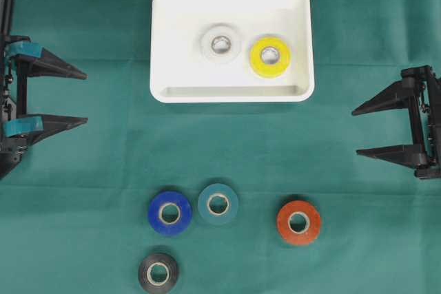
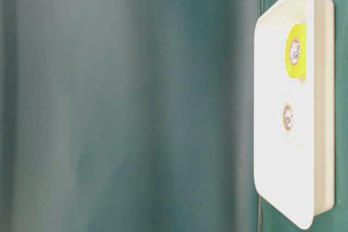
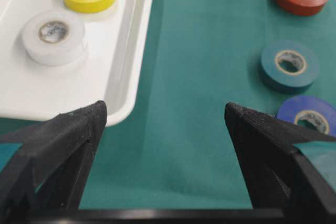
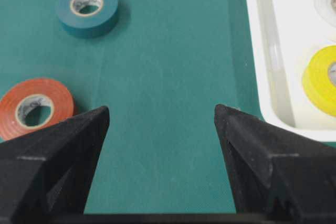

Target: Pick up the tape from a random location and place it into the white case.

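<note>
While two rolls already lie inside the large shallow white plastic case (image 1: 232,91) in the upper middle of the overhead view, a white tape roll (image 1: 220,43) and a round yellow tape roll (image 1: 269,56) just beside it, four more wait flat on the green cloth (image 1: 103,149) in the lower part of the frame: a blue tape roll (image 1: 169,213), a teal tape roll (image 1: 218,203) close to its right, a black tape roll (image 1: 158,273) below them at the bottom edge, and an orange-red tape roll (image 1: 298,222) standing apart toward the lower right. The left gripper (image 1: 84,97) sits at the left edge with its black jaws spread wide and nothing between them; the right gripper (image 1: 355,131) sits at the right edge, jaws likewise apart and empty. The relation that matters is which loose roll lies nearest which arm. In the right wrist view the orange-red roll shows just off the left jaw at the lower left, the teal one farther up, so the orange-red roll looks the natural pick for the right arm. Each roll lies with its hole facing up, having no long axis, so the jaws can probably straddle it from any side. The blue and black rolls lie nearer the left gripper.
</note>
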Controlling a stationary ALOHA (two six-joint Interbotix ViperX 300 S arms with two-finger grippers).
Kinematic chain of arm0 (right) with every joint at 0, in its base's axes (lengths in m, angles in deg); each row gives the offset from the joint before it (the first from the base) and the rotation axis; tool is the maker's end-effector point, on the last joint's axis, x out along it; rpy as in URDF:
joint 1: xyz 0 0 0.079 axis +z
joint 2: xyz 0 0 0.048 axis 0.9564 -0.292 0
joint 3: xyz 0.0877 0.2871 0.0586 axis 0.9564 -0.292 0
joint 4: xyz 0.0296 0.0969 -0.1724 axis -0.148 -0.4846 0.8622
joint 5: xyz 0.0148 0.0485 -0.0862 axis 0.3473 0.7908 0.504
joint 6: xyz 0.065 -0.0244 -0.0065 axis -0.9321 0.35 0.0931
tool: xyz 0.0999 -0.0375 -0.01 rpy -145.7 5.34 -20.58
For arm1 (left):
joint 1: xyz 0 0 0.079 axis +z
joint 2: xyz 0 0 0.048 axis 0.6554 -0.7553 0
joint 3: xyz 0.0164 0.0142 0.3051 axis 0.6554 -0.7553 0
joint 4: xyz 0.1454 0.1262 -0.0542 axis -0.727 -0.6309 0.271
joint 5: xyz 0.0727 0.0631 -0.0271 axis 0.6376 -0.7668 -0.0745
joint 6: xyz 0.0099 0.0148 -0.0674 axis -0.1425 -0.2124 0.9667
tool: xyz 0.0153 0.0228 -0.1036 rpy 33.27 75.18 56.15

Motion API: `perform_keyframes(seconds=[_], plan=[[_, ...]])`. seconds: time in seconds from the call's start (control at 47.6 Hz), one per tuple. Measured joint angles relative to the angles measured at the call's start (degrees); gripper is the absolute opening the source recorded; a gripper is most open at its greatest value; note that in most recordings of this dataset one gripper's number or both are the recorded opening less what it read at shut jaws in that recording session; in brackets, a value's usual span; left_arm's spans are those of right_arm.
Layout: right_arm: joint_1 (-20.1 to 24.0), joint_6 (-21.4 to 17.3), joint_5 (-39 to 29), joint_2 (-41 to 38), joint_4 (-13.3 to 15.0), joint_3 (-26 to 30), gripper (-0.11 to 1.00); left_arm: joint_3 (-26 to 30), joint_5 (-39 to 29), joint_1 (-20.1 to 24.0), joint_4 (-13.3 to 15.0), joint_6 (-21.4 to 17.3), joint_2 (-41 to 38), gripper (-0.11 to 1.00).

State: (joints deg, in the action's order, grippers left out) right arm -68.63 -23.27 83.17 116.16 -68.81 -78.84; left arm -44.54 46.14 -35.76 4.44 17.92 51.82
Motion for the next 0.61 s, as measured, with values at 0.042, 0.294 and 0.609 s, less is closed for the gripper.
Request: perform_keyframes(seconds=[0.042, 0.294, 0.609], plan=[[-0.09, 0.0, 0.09, 0.09, 0.0, 0.0, 0.77, 0.0, 0.0, 0.0, 0.0, 0.09, 0.0, 0.96], [-0.26, -0.26, 0.35, 0.09, 0.0, 0.0, 0.77, 0.0, 0.0, -0.09, 0.0, 0.0, 0.0, 0.96], [-0.26, -0.26, 0.35, 0.0, 0.0, 0.0, 0.77, 0.0, 0.0, -0.09, 0.35, 0.88, 0.0, 0.96]])
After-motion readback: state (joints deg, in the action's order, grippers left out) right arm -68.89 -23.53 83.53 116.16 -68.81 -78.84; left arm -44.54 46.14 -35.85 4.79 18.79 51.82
